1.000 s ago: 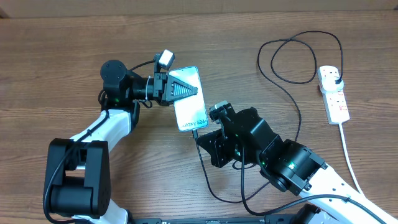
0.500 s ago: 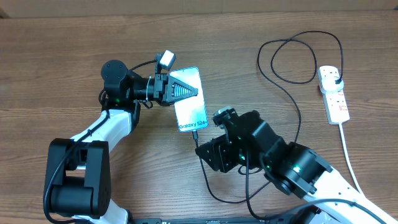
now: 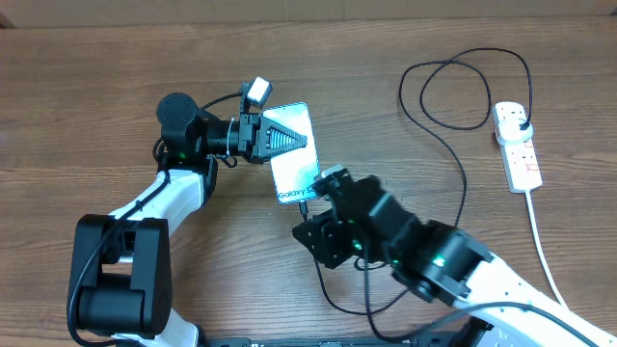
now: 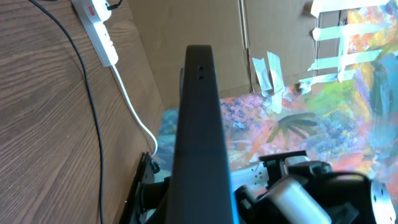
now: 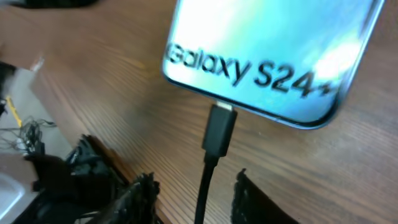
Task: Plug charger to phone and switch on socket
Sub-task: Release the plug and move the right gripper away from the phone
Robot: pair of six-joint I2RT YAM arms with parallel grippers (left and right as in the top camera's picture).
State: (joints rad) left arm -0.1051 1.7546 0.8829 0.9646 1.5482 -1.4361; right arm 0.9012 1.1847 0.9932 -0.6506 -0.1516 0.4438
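Note:
The phone point(image 3: 294, 152) is held tilted above the table, its light blue screen reading "Galaxy S24" point(image 5: 273, 56). My left gripper point(image 3: 275, 140) is shut on its upper end, and the left wrist view shows only its dark edge point(image 4: 199, 124). The charger connector point(image 5: 219, 129) sits in the phone's bottom port. Its thin black cable point(image 5: 205, 186) runs down between the fingers point(image 5: 142, 194) of my right gripper point(image 5: 196, 200), which stands open just below the phone, touching neither side of the cable. At the far right lies the socket point(image 3: 519, 146) with the white adapter point(image 3: 519, 120) plugged in.
The charger cable point(image 3: 461, 145) loops widely across the right half of the table and passes under my right arm point(image 3: 424, 255). The socket's white cord point(image 3: 542, 246) runs toward the front right edge. Cardboard and a painted sheet point(image 4: 323, 99) stand beyond the table.
My right gripper has opened and let go of the connector. The connector stays in the phone. The left arm has not moved.

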